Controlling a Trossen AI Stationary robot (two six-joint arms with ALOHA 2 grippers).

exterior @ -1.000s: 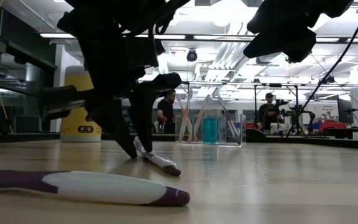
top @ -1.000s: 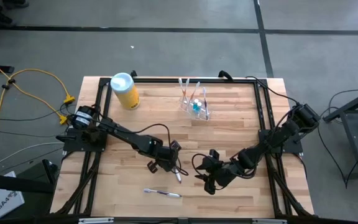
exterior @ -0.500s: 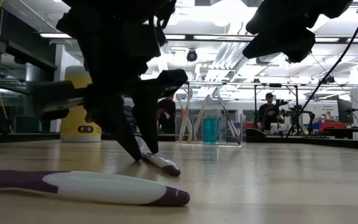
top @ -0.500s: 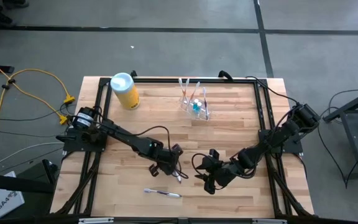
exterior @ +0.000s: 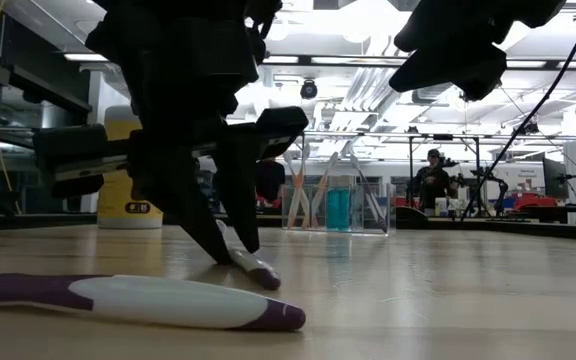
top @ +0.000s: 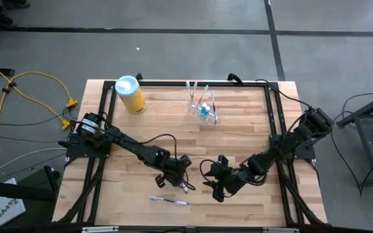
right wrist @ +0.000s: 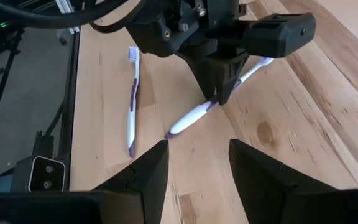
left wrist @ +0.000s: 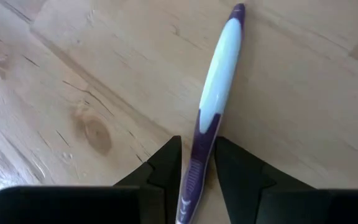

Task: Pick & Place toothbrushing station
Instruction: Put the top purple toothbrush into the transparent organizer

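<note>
The left gripper [top: 182, 183] is down at the wooden table [top: 238, 139], near the middle of the front half, with its two fingers [left wrist: 166, 163] straddling the purple-and-white toothbrush [left wrist: 213, 99] that lies flat on the boards. In the left wrist view the fingers sit close on either side of the toothbrush's purple middle, narrowed around it, though whether they actually press it cannot be told. The low view shows the same fingertips reaching the table surface at that toothbrush [exterior: 251, 268].

A second toothbrush [top: 169, 200] lies nearer the front edge, apart from the first and untouched.

The right gripper [top: 217, 188] hovers just to the right of the left one, above the front half of the table, its fingers [right wrist: 146, 174] partly open with nothing between them.

The toothbrushing station [top: 203, 107], a clear holder with brushes standing in it, sits near the back edge, roughly at its middle. A yellow canister [top: 130, 94] with a pale blue lid stands towards the back left corner.
</note>
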